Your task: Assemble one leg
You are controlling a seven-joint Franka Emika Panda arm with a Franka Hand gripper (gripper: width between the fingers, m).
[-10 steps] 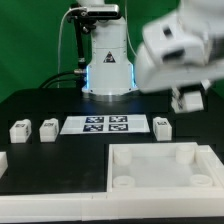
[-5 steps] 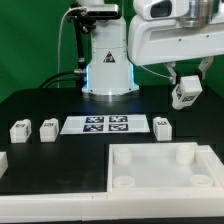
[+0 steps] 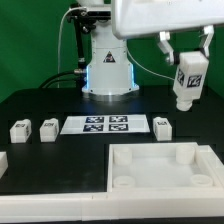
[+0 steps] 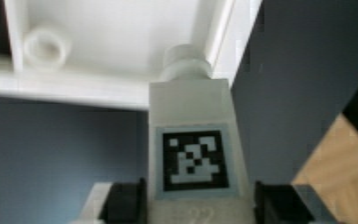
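My gripper is shut on a white leg and holds it high in the air at the exterior view's right, hanging upright with its tag facing the camera. In the wrist view the leg runs out from between the dark fingers, its tag showing and its round peg end over the white tray. Three more white legs lie on the black table: two at the exterior view's left and one at the right.
The large white tray with round sockets lies at the front right. The marker board lies mid-table. The robot base stands behind it. A white block sits at the left edge.
The gripper has risen with the leg and turned it from tilted to hanging upright, drifting slightly toward the exterior view's right. The legs on the table have not moved.
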